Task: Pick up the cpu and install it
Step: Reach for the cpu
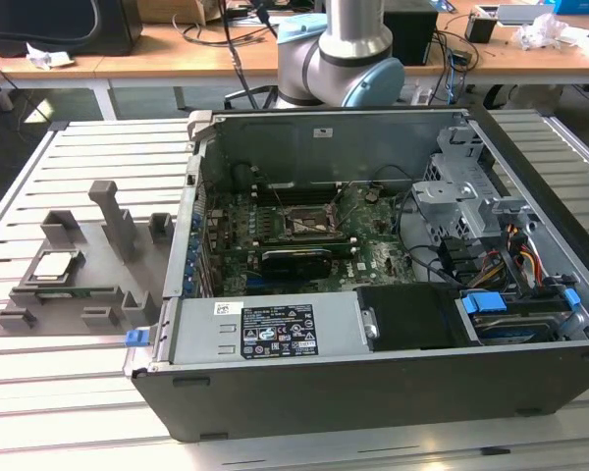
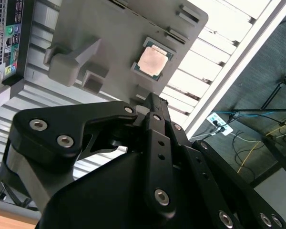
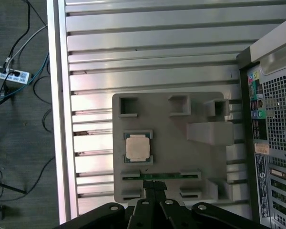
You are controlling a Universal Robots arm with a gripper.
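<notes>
At the upper middle of the exterior view stands the arm (image 1: 351, 39): a silver tube running up out of the frame's top edge, seated on a grey joint housing (image 1: 314, 69) with a pale blue cap (image 1: 375, 83). In both wrist views shows the gripper (image 3: 152, 188) (image 2: 152, 99): black, with bolted linkage bars spreading wide at the body and narrowing toward the tips. Fingers (image 3: 147, 192) lie pressed together, nothing between them. Hangs free, touching nothing.
</notes>
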